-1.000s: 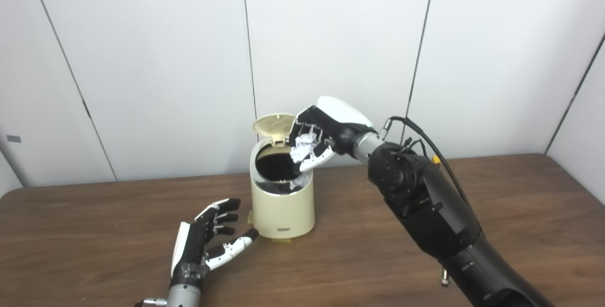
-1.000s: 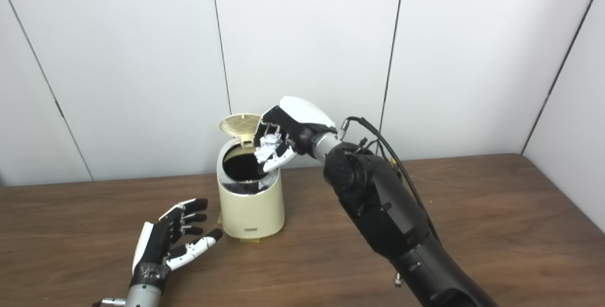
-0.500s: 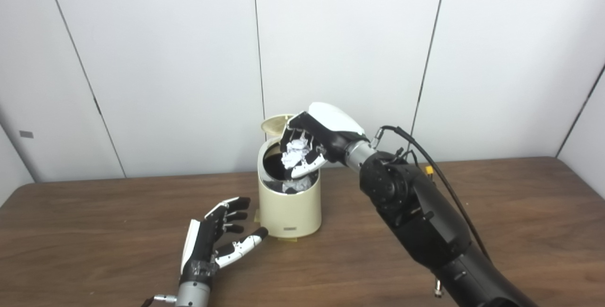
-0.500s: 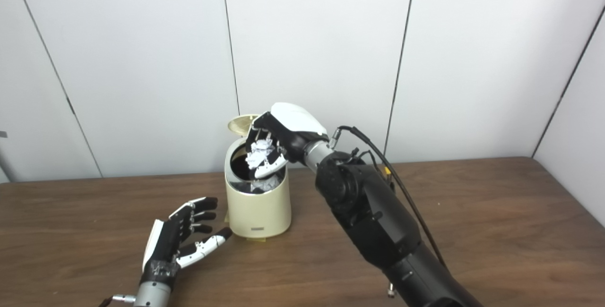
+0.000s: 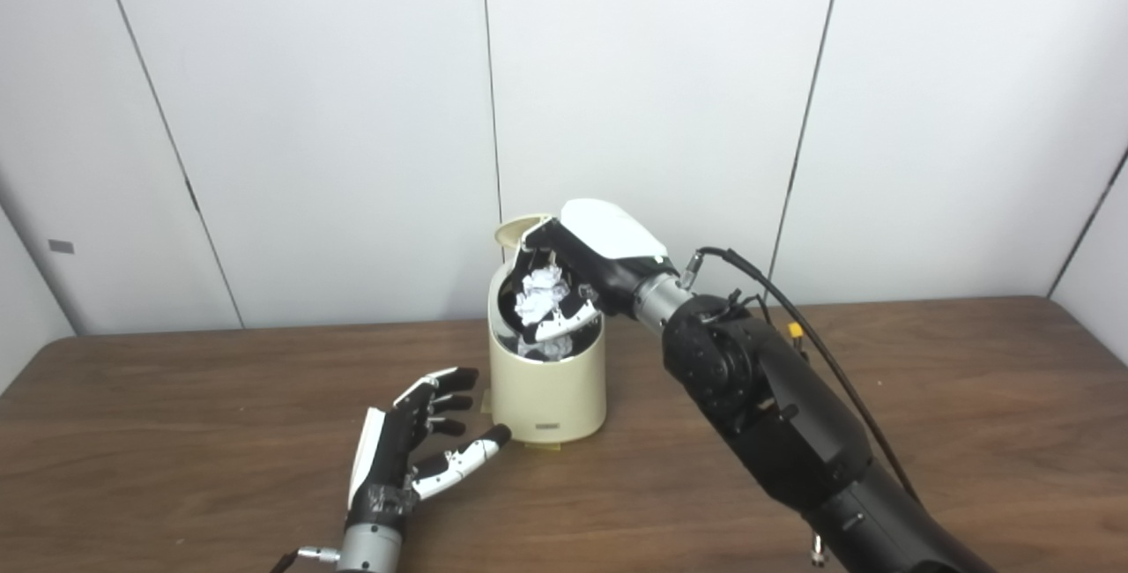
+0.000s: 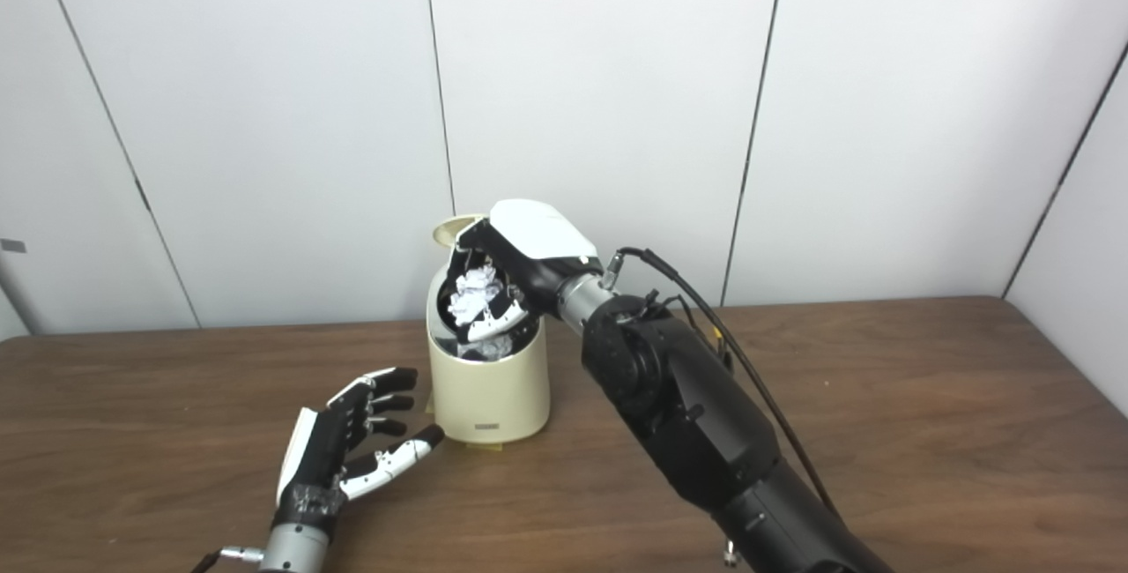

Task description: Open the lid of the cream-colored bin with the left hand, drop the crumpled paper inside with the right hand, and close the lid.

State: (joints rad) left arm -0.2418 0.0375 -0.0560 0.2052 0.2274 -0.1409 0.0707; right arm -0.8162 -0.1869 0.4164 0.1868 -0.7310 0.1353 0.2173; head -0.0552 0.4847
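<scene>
The right hand (image 5: 573,278) is curled around the crumpled paper (image 5: 539,288) over the open bin (image 5: 548,383), lid (image 5: 511,228) up. The left hand (image 5: 414,445) is held open above the table (image 5: 176,450).

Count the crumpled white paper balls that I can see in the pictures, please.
1. One crumpled white paper ball is held in the right hand above the opening of the cream-colored bin; the white patch near the front is its reflection in the shiny rim. More may be hidden deeper.
</scene>
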